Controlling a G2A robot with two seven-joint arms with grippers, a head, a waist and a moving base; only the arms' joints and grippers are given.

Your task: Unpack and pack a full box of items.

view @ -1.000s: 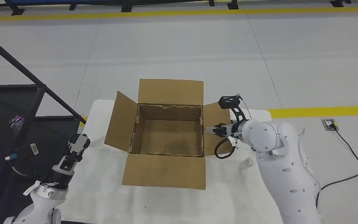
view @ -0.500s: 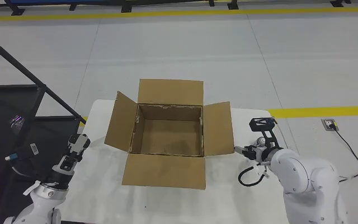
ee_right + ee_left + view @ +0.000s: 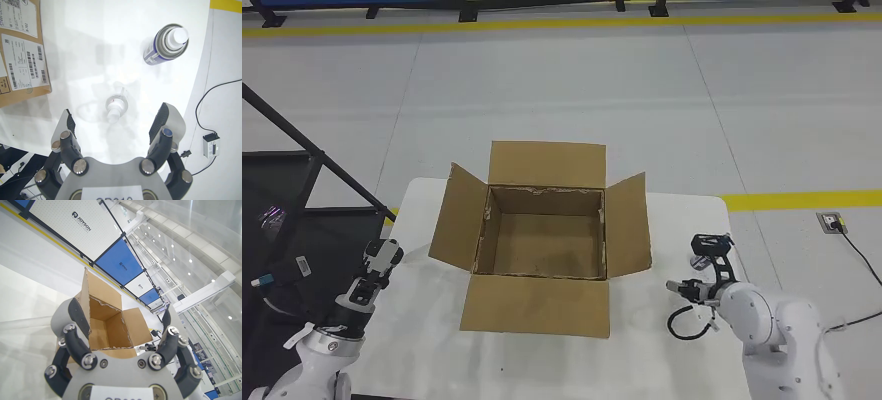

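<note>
R gripper (image 3: 115,113) wide open, empty, hanging over small clear bottle (image 3: 116,106) standing right of empty cardboard box (image 3: 542,240), near spray can (image 3: 166,45). I'd say lined up for repacking. L gripper (image 3: 121,308) also open, off box's left.

open cardboard box (image 3: 542,250) stands on the white table (image 3: 682,215), its flaps (image 3: 537,305) folded outward.

White rounded arm (image 3: 769,325), grey right hand (image 3: 116,110) (black ribbed pads (image 3: 158,121), silver screws (image 3: 79,166))
</note>
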